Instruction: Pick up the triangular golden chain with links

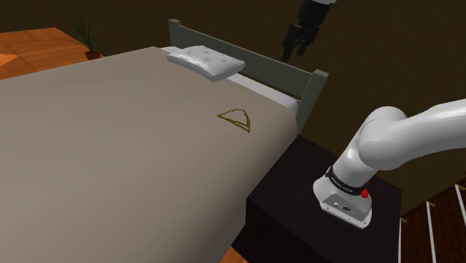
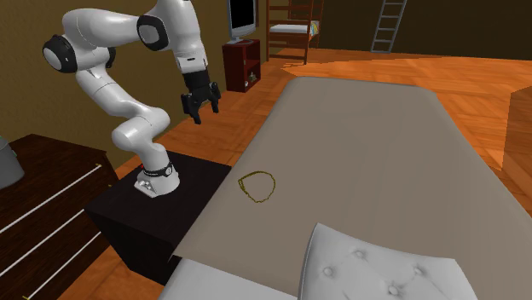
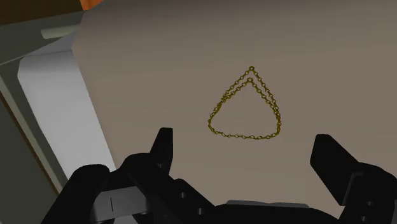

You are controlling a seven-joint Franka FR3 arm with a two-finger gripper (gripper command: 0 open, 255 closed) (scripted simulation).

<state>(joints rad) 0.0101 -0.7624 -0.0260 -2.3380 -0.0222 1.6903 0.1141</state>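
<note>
Chain (image 1: pixel 234 119) on bed (image 1: pixel 112 157) nr pillow (image 1: pixel 205 61); hand (image 1: pixel 293 54) aloft, well apart.

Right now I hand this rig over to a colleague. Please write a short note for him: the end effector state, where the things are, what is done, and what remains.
End effector: open, holding nothing, up in the air and well apart from the chain.
Golden chain: lies flat in a triangle on the beige bed cover, near the edge beside the stand, some way from the white pillow. In the wrist view it lies ahead of the fingers, not between them.
Done: no contact and no grasp yet.
Left: bring the end effector down over the chain, shut on the links, and lift.
</note>
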